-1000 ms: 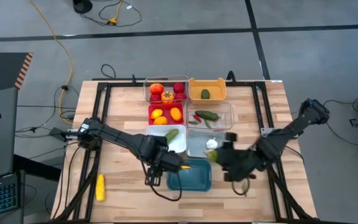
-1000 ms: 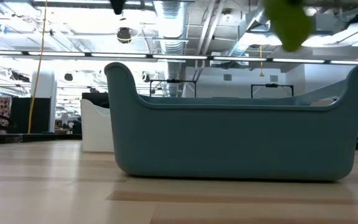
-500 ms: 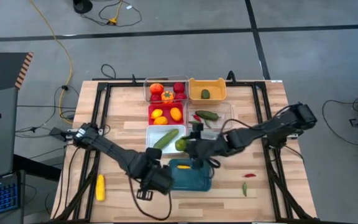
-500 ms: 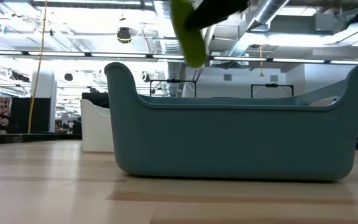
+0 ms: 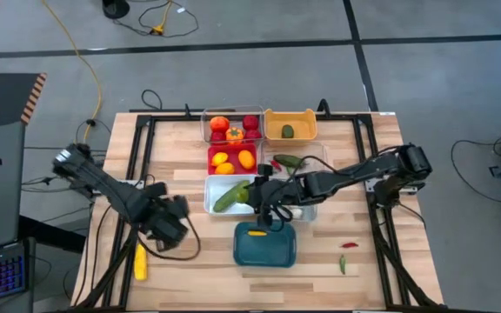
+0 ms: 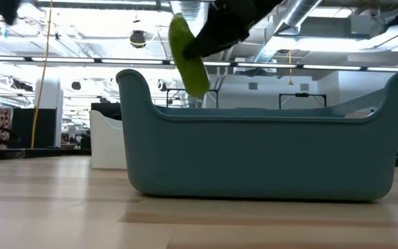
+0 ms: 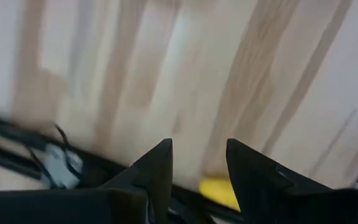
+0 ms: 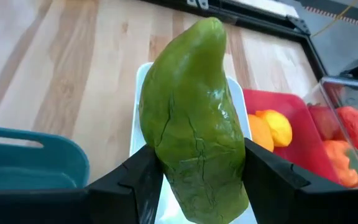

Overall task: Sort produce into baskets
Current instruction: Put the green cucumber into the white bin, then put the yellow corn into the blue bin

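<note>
1. Green item (image 8: 194, 124) — I see it clamped between the right gripper's (image 5: 259, 193) two fingers and held in the air above the white basket (image 5: 211, 184), where a cucumber (image 5: 230, 196) already lies.
2. Red basket (image 5: 233, 150), just behind the white one, holds yellow and orange fruits (image 5: 232, 160); the clear basket (image 5: 205, 125) behind that holds tomatoes (image 5: 250, 123) and an orange fruit (image 5: 220, 125).
3. Orange basket (image 5: 290, 116), at the far right of the group, holds one small green item.
4. Teal basket (image 5: 265, 246) sits nearest the front edge; in the low view its wall fills the middle and the held item hangs above its rim.
5. Left gripper (image 5: 169, 228) — it hovers over bare table (image 5: 181, 274) left of the baskets, fingers (image 7: 157, 163) parted with nothing between them, close to the yellow corn (image 5: 140, 261).
6. Two chilies (image 5: 345, 254) lie loose on the right of the table.
</note>
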Motion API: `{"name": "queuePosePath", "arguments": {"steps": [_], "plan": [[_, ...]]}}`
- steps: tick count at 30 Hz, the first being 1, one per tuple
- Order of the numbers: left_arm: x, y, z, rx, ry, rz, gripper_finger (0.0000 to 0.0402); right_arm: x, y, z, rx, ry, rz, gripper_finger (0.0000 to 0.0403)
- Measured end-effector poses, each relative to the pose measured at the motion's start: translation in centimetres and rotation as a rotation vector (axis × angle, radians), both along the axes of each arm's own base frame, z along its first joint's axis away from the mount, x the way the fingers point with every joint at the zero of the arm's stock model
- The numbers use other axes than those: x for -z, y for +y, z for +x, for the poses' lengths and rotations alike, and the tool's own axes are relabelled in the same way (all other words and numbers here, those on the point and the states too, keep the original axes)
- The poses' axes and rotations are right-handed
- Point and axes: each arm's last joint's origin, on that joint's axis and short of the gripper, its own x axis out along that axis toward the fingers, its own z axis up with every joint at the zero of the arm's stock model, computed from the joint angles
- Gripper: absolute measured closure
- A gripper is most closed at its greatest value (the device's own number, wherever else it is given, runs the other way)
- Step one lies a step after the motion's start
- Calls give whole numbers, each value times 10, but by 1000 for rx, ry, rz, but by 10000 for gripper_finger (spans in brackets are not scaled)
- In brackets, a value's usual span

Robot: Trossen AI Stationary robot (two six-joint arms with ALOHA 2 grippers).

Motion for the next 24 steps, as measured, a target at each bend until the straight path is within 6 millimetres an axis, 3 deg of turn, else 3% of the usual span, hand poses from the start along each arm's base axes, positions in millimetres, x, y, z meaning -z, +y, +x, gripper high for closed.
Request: {"name": "queuePosePath", "arguments": {"steps": [4, 9, 17, 24], "plan": [[20, 7, -27, -125, 48, -127, 264, 10, 1, 6, 1, 17, -3, 180], [47, 3, -43, -267, 125, -316, 264, 25, 2, 12, 1, 44, -7, 167], [72, -7, -44, -383, 274, -460, 256, 33, -5, 18, 20, 54, -9, 132], [82, -18, -35, -438, 372, -517, 195, 33, -12, 19, 39, 50, -7, 78]]}}
